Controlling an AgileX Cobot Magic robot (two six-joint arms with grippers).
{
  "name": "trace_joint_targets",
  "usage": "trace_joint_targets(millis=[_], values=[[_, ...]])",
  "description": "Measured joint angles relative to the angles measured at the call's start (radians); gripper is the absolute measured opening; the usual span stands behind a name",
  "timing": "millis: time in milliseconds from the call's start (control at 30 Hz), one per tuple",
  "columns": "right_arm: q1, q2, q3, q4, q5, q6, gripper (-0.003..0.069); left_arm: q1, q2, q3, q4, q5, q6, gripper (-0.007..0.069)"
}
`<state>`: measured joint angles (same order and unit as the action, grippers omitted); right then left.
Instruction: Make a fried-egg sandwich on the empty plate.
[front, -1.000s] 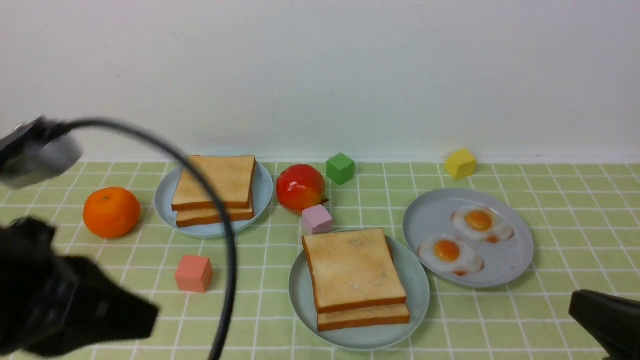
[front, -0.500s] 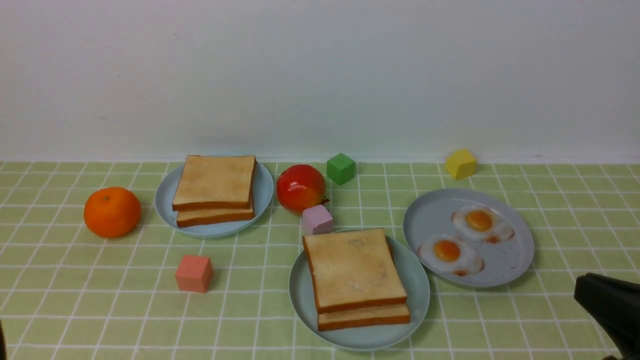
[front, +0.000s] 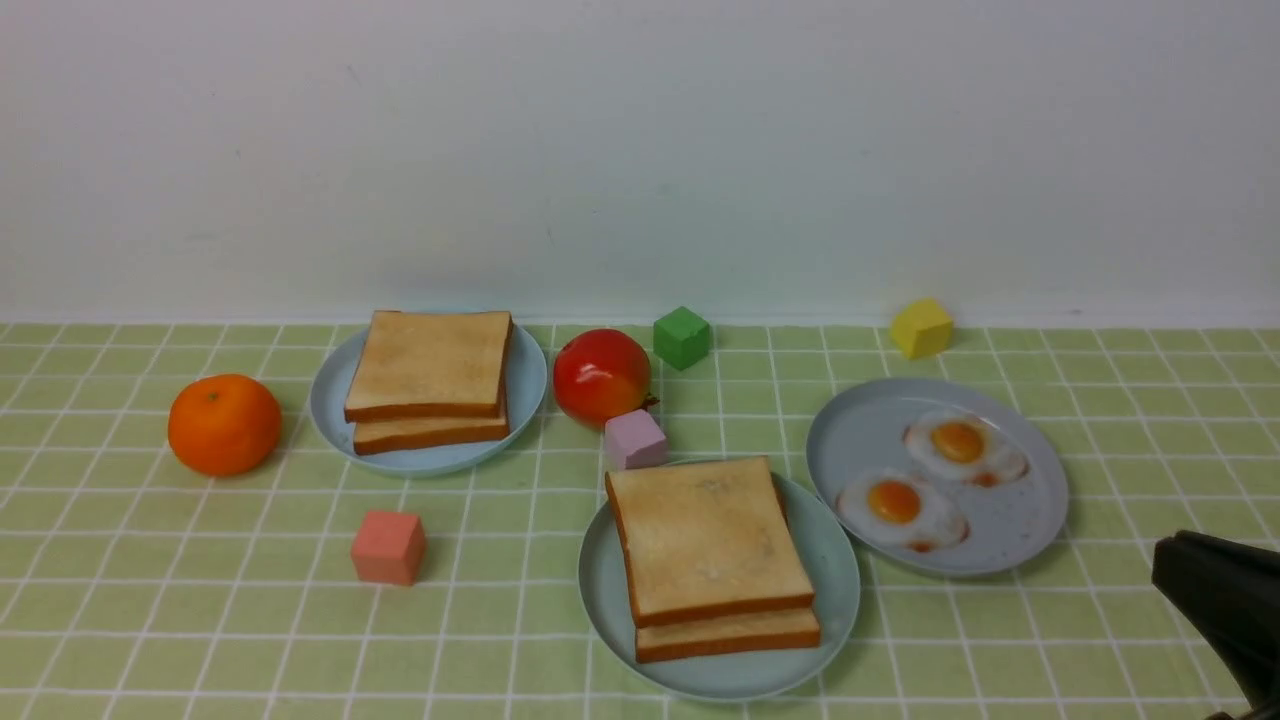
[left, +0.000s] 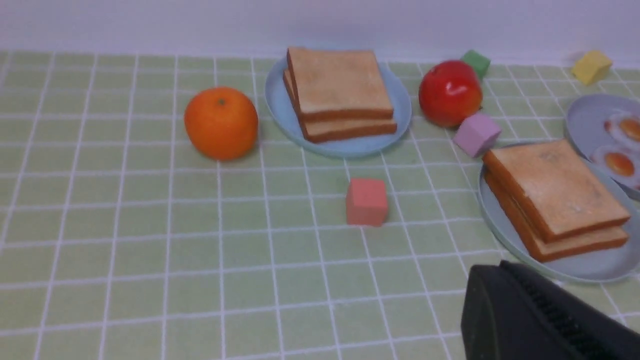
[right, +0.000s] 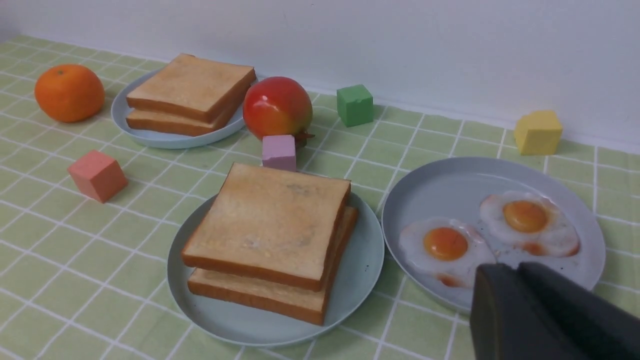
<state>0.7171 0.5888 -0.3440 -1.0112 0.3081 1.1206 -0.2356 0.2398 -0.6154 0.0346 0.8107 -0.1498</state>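
The pale mint-green plate (front: 835, 570) sits front and centre and carries the sandwich (front: 708, 545), two square toast slices stacked slightly askew. What lies between the slices is hidden. Both wrist views also show the sandwich (left: 552, 187) (right: 272, 225). My left gripper (left: 500, 267) is out of the front view; in its wrist view it hovers shut and empty, just short of the mint plate's (left: 590, 262) near rim. My right gripper (front: 1165, 565) is at the front right, its fingers together and empty, tip (right: 517, 267) well above the table and clear of the grey plate.
The grey plate (front: 860, 430) on the right holds two loose fried eggs (front: 895, 505) (front: 960, 445). A light blue plate (front: 525, 400) at back left carries two toast slices. Around them lie an orange (front: 224, 424), a red apple (front: 601, 375) and pink (front: 634, 440), salmon (front: 388, 547), green (front: 681, 337) and yellow (front: 921, 327) cubes.
My left arm and its cable have withdrawn from the left of the front view. The right gripper has risen slightly. Nothing on the table moved.
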Motion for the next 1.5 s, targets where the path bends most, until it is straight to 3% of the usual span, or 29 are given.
trace_joint_targets(millis=[200, 400, 1500], values=[[0.000, 0.000, 0.000, -0.002, -0.002, 0.000, 0.0075, 0.064, -0.189, 0.349, 0.011, -0.290, 0.016, -0.0013], [0.000, 0.000, 0.000, -0.002, -0.006, 0.000, 0.0085, 0.164, -0.251, 0.634, 0.003, -0.394, -0.008, -0.0008], [0.000, 0.000, 0.001, -0.003, -0.006, 0.000, 0.0123, 0.180, -0.251, 0.644, -0.026, -0.427, -0.067, 0.0022]])
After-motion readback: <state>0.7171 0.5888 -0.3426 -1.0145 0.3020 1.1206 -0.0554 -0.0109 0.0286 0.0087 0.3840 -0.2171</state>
